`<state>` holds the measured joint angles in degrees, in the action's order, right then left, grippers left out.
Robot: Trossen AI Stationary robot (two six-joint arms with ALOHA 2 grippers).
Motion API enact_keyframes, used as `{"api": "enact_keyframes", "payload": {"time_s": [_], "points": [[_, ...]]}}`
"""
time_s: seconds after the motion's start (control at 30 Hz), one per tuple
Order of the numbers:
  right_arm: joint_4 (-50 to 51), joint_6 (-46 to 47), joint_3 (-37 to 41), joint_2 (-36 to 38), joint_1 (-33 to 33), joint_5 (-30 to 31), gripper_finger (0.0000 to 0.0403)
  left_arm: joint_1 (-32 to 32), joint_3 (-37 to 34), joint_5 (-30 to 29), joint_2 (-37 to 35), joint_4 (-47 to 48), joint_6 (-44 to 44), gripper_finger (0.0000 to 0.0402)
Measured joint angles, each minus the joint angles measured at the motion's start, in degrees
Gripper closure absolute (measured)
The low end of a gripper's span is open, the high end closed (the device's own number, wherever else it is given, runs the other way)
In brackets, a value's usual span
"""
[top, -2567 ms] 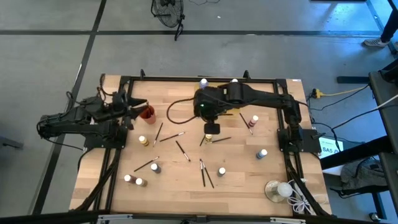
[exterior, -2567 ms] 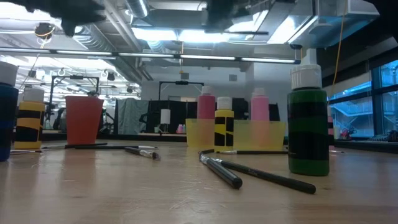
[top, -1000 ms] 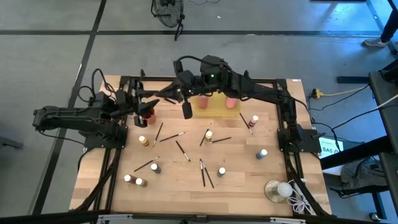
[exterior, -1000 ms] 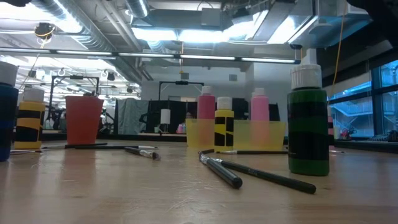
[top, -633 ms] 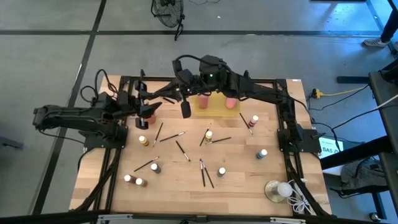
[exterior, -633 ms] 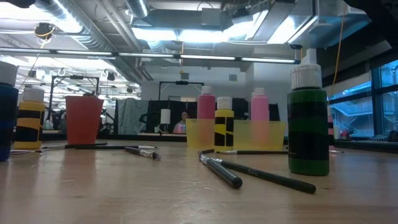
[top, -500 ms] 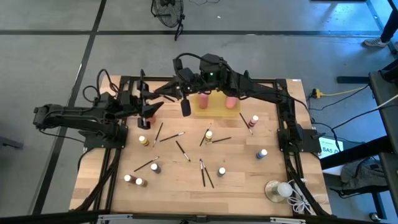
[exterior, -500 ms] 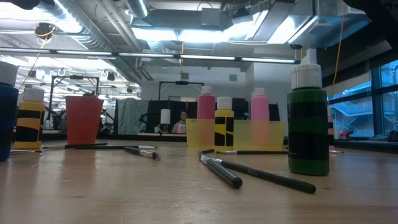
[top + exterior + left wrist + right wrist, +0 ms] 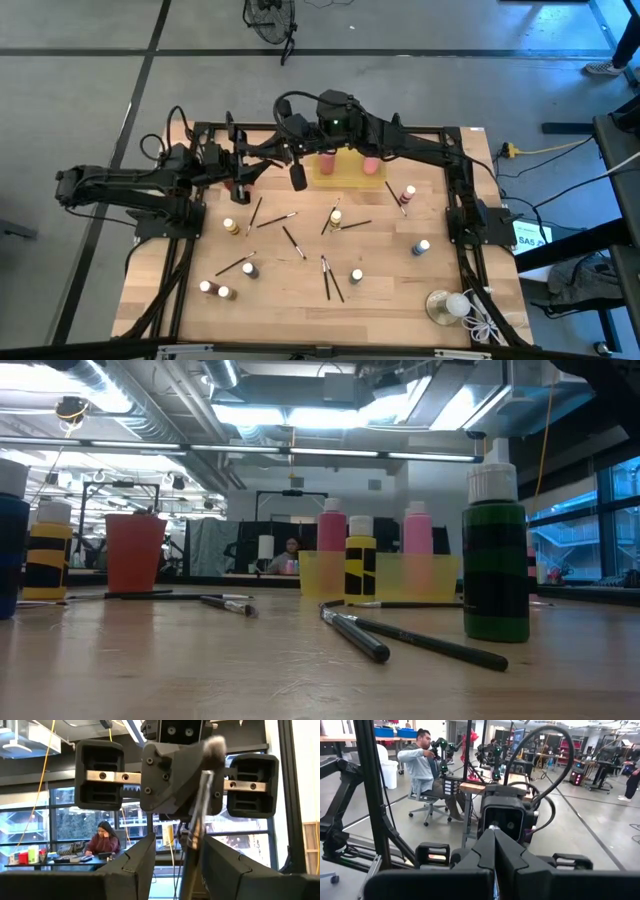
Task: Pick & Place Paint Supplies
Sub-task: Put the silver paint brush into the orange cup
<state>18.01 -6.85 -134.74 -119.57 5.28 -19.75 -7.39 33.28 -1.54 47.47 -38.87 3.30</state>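
Counting from the biggest: wooden table [image 9: 390,290], then yellow tray [image 9: 347,172] far centre holding two pink bottles [image 9: 325,160]. We see a red cup [image 9: 238,184] far left. Eight loose white-capped bottles [image 9: 422,246] and several dark brushes [image 9: 292,241] are scattered mid-table. Right gripper [image 9: 270,151] is closed, seemingly pinching a pale-tipped paintbrush [image 9: 197,815] above the cup. Left gripper [image 9: 248,168] has fingers [image 9: 145,865] apart around that brush.

Overhead angled down on the table [image 9: 300,290]; level across its top; wrist views facing each other, close.
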Motion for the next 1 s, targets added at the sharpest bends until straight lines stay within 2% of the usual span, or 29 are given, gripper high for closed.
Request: {"api": "enact_keyframes", "payload": {"time_s": [0.33,0.47,0.73,1.0], "points": [[1.1,-1.1,0.0,0.0,0.0,0.0,0.0403,-1.5,0.0,0.1,0.0,0.8,-1.0,0.0265],[1.3,-1.1,0.0,0.0,0.1,0.1,0.0403,-1.5,0.0,0.1,0.0,1.6,-1.0,0.0291],[2.3,-1.5,0.0,0.0,0.5,0.7,0.0403,-2.8,0.0,1.6,0.0,2.9,-0.9,0.0378],[3.7,-1.6,-0.1,0.0,0.8,2.6,0.0403,-4.7,0.0,3.0,-0.2,4.4,-2.4,0.0380]]}}
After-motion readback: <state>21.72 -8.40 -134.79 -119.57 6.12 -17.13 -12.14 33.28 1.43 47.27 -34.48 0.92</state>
